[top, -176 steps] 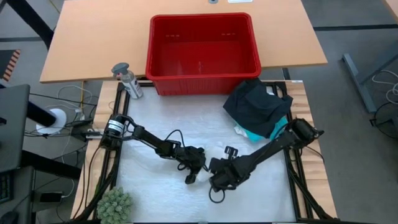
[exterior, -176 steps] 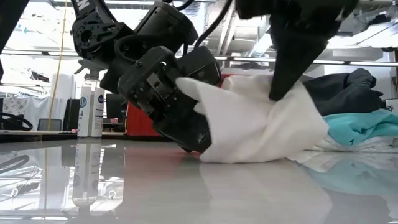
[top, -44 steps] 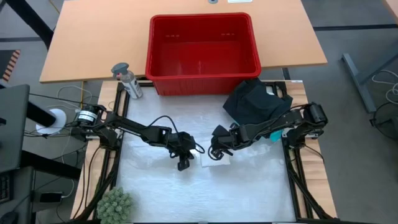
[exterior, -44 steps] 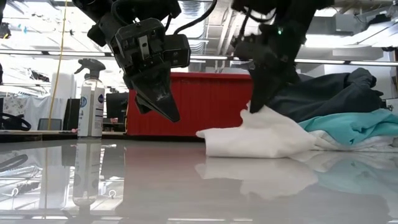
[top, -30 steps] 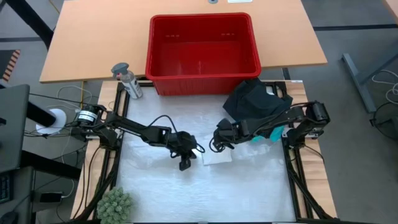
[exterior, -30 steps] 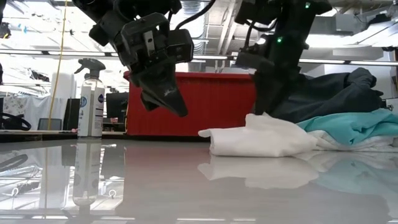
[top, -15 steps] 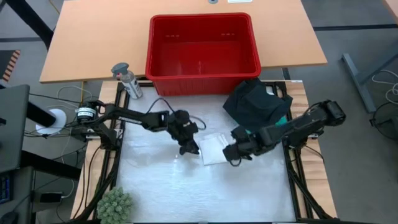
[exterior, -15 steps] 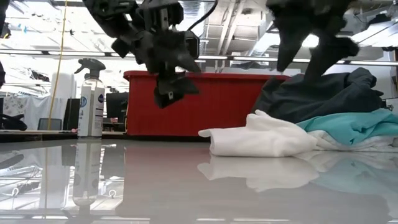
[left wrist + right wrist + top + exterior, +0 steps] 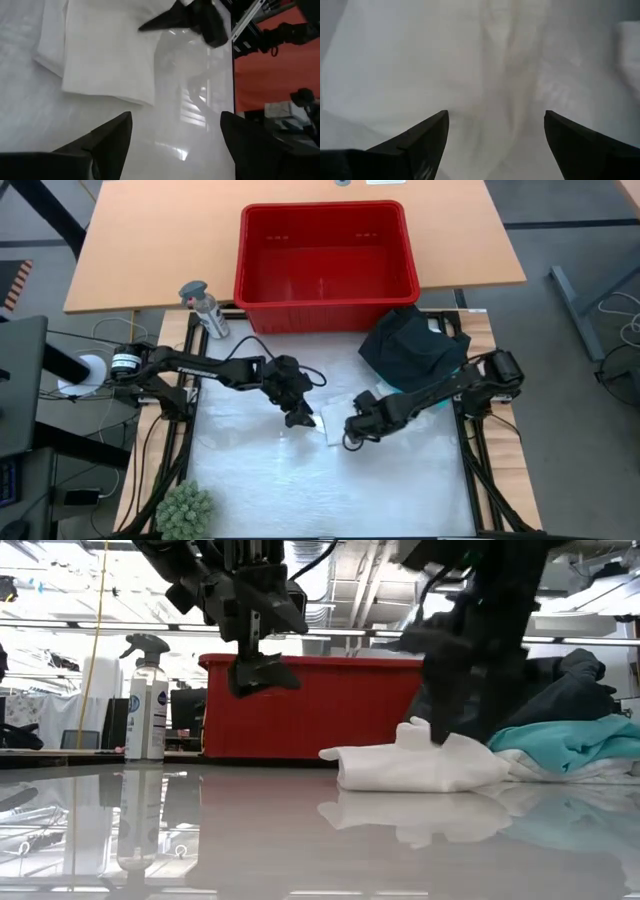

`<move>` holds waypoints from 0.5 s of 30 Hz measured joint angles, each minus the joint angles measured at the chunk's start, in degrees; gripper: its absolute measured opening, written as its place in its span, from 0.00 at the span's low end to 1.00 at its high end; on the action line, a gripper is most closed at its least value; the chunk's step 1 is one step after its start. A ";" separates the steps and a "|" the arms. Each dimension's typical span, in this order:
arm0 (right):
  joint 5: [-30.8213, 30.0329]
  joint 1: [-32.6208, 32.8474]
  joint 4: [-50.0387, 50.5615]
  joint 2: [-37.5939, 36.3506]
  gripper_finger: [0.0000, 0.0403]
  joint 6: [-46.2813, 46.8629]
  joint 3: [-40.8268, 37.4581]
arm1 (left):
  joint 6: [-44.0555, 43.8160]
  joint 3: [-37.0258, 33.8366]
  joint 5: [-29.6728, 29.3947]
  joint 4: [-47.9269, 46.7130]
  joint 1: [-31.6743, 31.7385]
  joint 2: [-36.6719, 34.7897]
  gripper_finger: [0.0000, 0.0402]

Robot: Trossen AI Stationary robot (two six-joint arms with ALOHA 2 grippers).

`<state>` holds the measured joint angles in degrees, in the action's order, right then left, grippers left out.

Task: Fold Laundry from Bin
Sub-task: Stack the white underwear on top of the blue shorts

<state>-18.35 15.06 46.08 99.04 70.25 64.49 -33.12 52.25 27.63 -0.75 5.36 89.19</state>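
A small folded white piece of laundry [image 9: 333,427] [image 9: 410,765] lies flat on the table's middle. My left gripper [image 9: 301,418] [image 9: 175,145] hangs open above the table just left of it. My right gripper [image 9: 351,432] [image 9: 495,145] stands open over the piece's right part, pointing steeply down. Black clothing [image 9: 413,348] lies heaped on a turquoise shirt [image 9: 560,745] at the right. The red bin [image 9: 325,265] stands at the far edge. My right gripper reaches down to the white piece's top [image 9: 440,740], its open fingers on either side of a crease [image 9: 510,75]. Whether they touch the cloth I cannot tell. My left gripper touches nothing.
A spray bottle [image 9: 205,308] stands at the far left beside the bin. A green spiky ball [image 9: 185,508] sits at the near left corner. The white mat [image 9: 260,480] is bare near and left of the grippers.
My left gripper has risen, gone toward the far edge and opened. My right gripper has left the white piece's far side, swung out toward the right and near edge, then come down over the piece again, open. The white piece has been laid down farther toward the far edge.
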 joint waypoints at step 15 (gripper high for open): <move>10.14 -6.39 -24.26 0.79 0.67 0.36 -12.50 | 2.07 0.00 -2.55 -1.80 -0.15 -0.02 0.73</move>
<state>-8.21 8.67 21.82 99.82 70.61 52.00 -31.06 52.25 25.07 -2.55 5.21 89.17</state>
